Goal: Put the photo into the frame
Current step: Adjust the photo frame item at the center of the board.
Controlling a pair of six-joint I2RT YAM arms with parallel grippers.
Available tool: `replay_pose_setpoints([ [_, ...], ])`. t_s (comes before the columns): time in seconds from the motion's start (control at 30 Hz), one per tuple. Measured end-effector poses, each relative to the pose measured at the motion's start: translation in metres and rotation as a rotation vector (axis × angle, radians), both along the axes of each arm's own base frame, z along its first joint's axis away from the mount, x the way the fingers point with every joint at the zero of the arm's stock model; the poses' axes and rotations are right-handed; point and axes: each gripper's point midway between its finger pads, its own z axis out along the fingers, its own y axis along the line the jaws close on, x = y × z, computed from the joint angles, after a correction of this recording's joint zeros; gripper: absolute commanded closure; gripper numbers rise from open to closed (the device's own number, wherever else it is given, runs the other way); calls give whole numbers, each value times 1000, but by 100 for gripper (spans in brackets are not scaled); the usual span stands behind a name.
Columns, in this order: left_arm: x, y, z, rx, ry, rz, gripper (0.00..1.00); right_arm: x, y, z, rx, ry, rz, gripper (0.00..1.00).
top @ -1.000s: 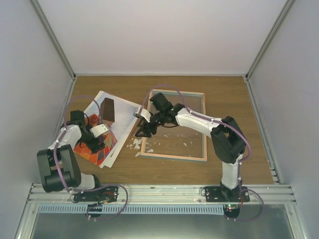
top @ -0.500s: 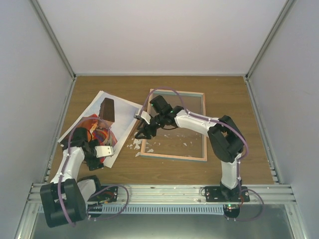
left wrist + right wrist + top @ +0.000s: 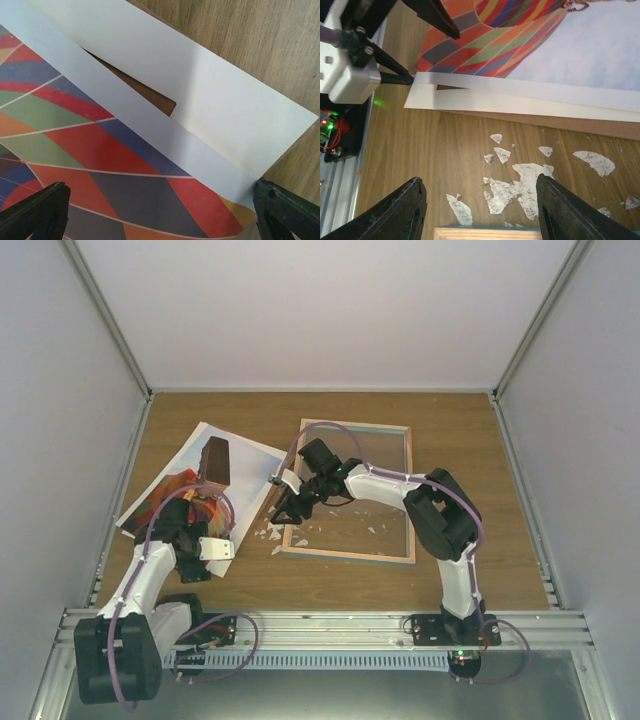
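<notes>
The photo (image 3: 185,490), a striped balloon on pale sky, lies at the table's left on a cream mat sheet (image 3: 225,100) and a brown board (image 3: 145,90). In the left wrist view its red, blue and grey stripes (image 3: 100,150) fill the lower left. My left gripper (image 3: 208,545) (image 3: 160,220) is open over the photo's near corner, one finger on each side. The frame (image 3: 350,554) lies flat at the centre. My right gripper (image 3: 283,508) (image 3: 482,215) hovers open at its left rail, whose wood edge (image 3: 485,233) shows between the fingers.
White flakes (image 3: 535,180) litter the wood table between the frame and the paper stack (image 3: 272,532). The enclosure's walls stand close on the left, right and back. The metal rail with both arm bases (image 3: 320,625) runs along the near edge.
My left arm has pulled back toward the near edge, its gripper going from over the balloon to the photo's near corner. The right gripper has narrowed a little and moved down.
</notes>
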Motion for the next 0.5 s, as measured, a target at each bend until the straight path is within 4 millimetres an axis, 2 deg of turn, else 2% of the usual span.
replay_pose_setpoints([
  [0.3,4,-4,-4,32,79,59,1,4,-2,-27,-60,27,-20,39],
  [0.37,11,-15,-4,-8,77,70,1,5,-4,-31,-78,26,-27,40],
  [0.5,43,-44,1,-137,-2,79,1,7,-8,-36,-109,20,-42,40],
])
